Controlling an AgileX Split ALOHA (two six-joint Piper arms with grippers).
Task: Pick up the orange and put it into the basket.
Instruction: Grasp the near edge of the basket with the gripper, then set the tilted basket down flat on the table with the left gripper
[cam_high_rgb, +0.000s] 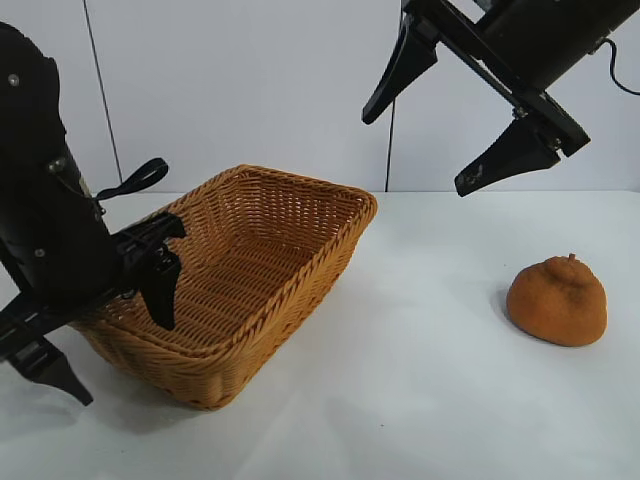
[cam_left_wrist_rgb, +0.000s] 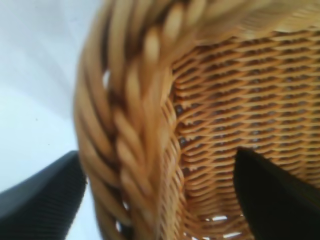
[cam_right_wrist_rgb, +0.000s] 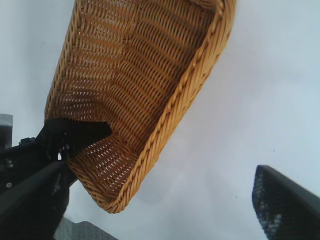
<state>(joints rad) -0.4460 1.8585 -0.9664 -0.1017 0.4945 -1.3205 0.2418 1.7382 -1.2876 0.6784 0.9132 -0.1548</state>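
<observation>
At lower left, the left gripper (cam_high_rgb: 108, 335) straddled the basket (cam_high_rgb: 300, 215) rim, one finger inside, one outside, not visibly clamped. The orange (cam_high_rgb: 557, 301) sat on the table (cam_high_rgb: 420, 400) at right. Upper right, the right gripper (cam_high_rgb: 440, 125) hung with fingers wide apart.

The golden-tan rectangular woven wicker basket (cam_high_rgb: 262, 262) sits upright, its braided rim between the left jaws; the lumpy dull-orange fruit (cam_high_rgb: 557, 300) lies below the right jaws.

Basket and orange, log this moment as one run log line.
left claw: straddling basket rim, one finger inside | right claw: open, raised above table | orange: on table, untouched, outside basket
</observation>
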